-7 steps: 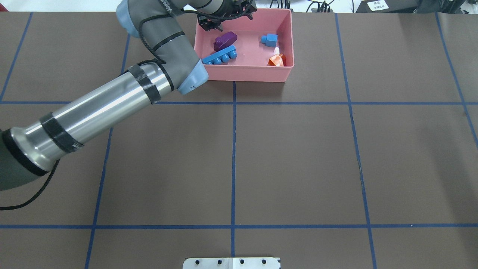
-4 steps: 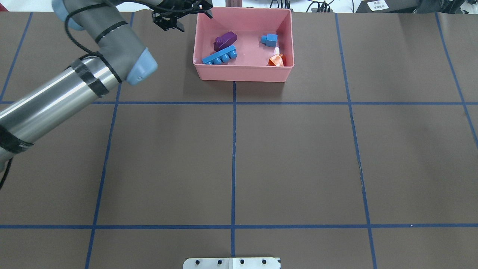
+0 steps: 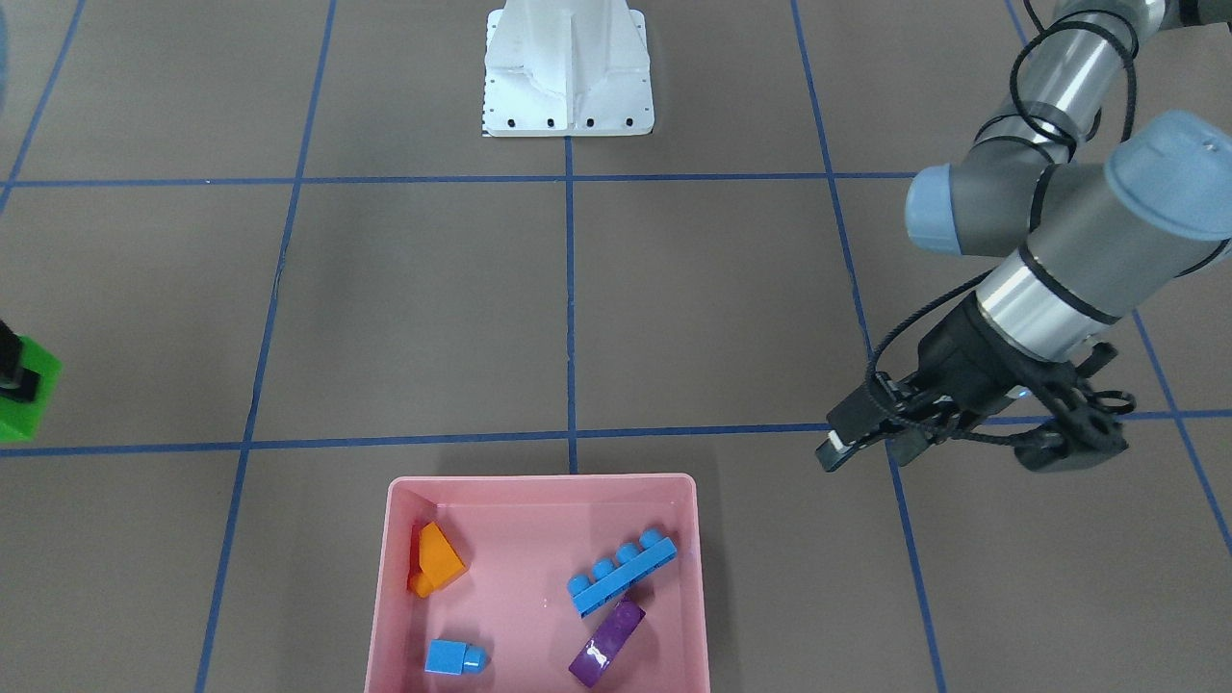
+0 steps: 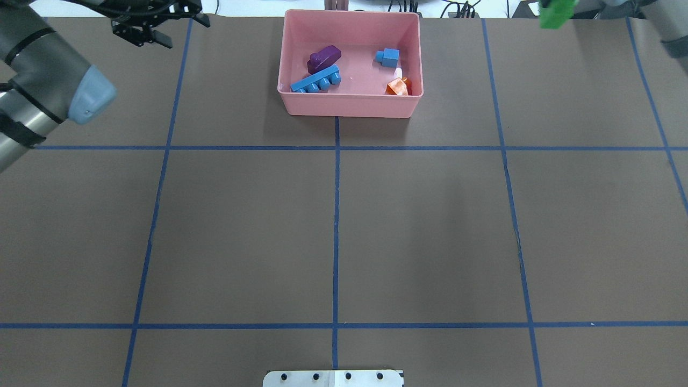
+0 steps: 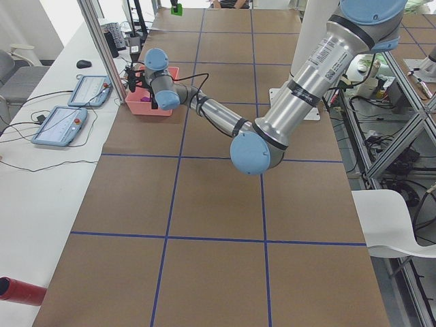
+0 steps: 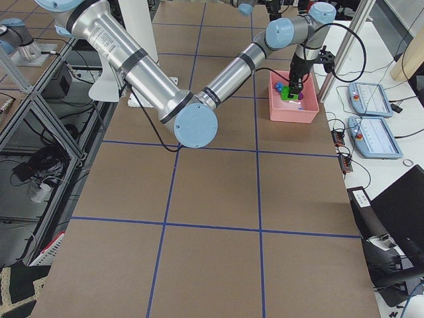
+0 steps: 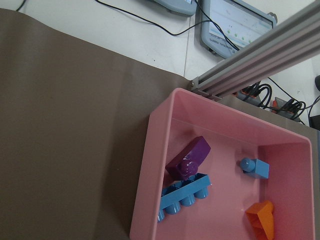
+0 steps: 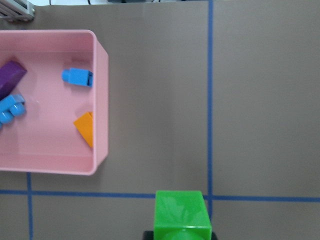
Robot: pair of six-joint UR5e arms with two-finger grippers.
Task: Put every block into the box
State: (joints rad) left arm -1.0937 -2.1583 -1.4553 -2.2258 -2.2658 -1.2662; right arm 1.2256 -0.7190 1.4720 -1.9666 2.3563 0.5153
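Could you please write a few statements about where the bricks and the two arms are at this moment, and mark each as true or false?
1. Four bricks lie inside the pink box. True: the purple brick, the long blue brick, the small blue brick and the orange brick.
2. The green brick is in the box too. False: the right fingers hold it above the table, off to one side of the box.
3. The purple brick and the long blue brick lie next to each other. True.
4. The left fingers grip a brick over the box. False: they are open, empty and away from the box.
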